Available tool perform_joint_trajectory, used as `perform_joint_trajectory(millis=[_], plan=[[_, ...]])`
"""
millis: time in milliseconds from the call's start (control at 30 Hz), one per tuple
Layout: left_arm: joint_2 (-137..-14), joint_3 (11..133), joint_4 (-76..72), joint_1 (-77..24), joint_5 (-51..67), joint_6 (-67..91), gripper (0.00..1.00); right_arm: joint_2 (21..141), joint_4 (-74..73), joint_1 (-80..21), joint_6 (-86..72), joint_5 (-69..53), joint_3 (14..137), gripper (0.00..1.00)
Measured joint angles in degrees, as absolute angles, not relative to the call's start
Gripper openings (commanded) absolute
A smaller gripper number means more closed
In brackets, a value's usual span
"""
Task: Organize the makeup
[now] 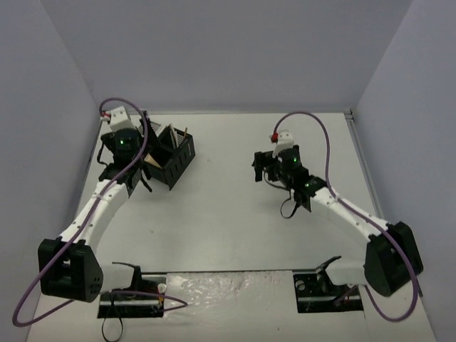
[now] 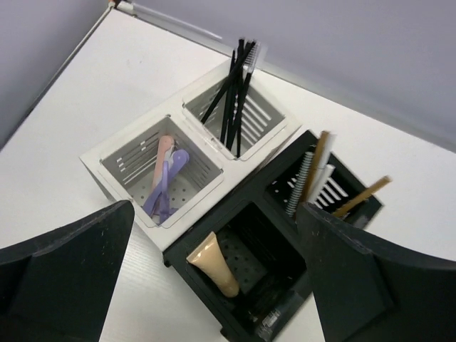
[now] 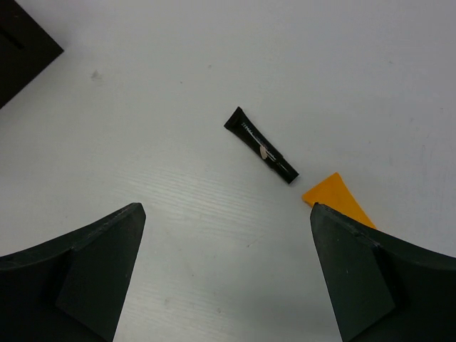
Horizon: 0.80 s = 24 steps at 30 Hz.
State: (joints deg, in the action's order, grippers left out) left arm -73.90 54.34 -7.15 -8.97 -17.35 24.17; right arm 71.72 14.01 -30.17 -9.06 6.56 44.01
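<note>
Between the left fingers, themselves matt black plastic, the white box is dull slotted, perforated sheet, metal or plastic I cannot tell; the black box likewise; the beige tube is smooth with a soft sheen; between the right fingers, the black tube is glossy; the orange item matt; the table matt white, faintly grained.

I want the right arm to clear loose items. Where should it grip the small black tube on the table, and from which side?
Grip the black tube across its mid-body, probably straight down from above. It lies flat and diagonal, so turn the right gripper until it straddles the narrow width. Avoid the lower end: the orange item lies close by.
</note>
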Motion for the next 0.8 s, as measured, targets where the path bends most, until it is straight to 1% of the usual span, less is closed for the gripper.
perform_joint_trajectory(millis=[100, 233, 367, 600, 700, 800], plan=[[-69.7, 61.6, 0.8, -9.0, -15.3, 24.5, 0.97, 78.2, 12.3, -26.2, -8.1, 3.6, 48.3, 0.96], [-64.5, 68.0, 9.4, -9.0, -10.2, 24.3, 0.97, 86.4, 10.0, -22.2, -6.6, -0.3, 52.4, 0.93], [-60.8, 68.4, 16.7, -8.9, -2.6, 23.7, 0.97, 95.1, 7.3, -20.1, -3.9, -3.7, 58.5, 0.91], [-60.4, 64.1, 24.8, -8.9, 7.2, 22.9, 0.97, 105.3, 5.8, -19.2, -0.2, -6.6, 64.0, 0.85], [-60.4, 63.0, 26.6, -8.9, 9.5, 22.9, 0.97, 108.2, 5.5, -19.2, 0.4, -7.7, 64.4, 0.76], [-60.4, 62.9, 27.2, -8.9, 11.7, 23.1, 0.97, 109.3, 5.7, -19.2, 1.2, -8.7, 64.7, 0.60]])
